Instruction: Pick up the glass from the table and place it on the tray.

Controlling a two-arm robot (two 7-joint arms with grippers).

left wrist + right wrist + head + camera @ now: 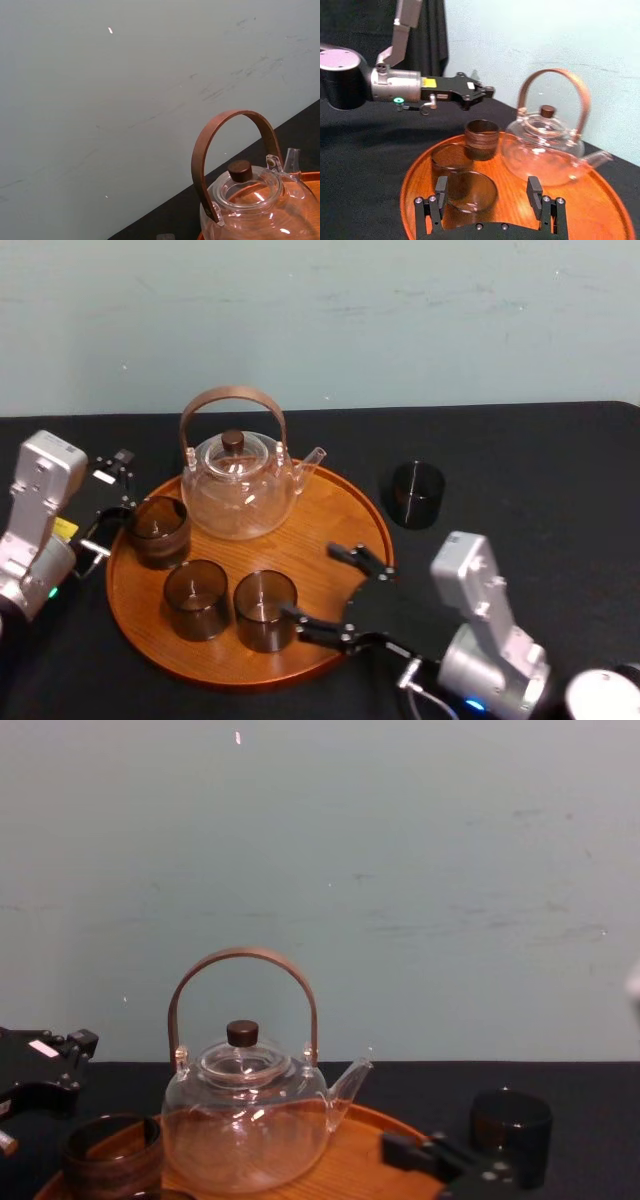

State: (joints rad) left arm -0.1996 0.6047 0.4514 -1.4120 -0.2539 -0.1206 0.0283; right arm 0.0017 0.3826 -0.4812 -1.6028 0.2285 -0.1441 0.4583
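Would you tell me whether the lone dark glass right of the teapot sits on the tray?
Off it: the glass stands upright on the black table, apart from the rim of the tray.

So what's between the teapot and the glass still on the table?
Just part of the tray, its rim and a strip of bare black tablecloth, seen in the head view.

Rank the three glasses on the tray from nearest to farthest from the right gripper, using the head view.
From the right gripper:
1. Front-right glass, right beside it.
2. Front-left glass, next along the front of the tray.
3. Back-left glass, at the tray's left rim, by the left gripper.
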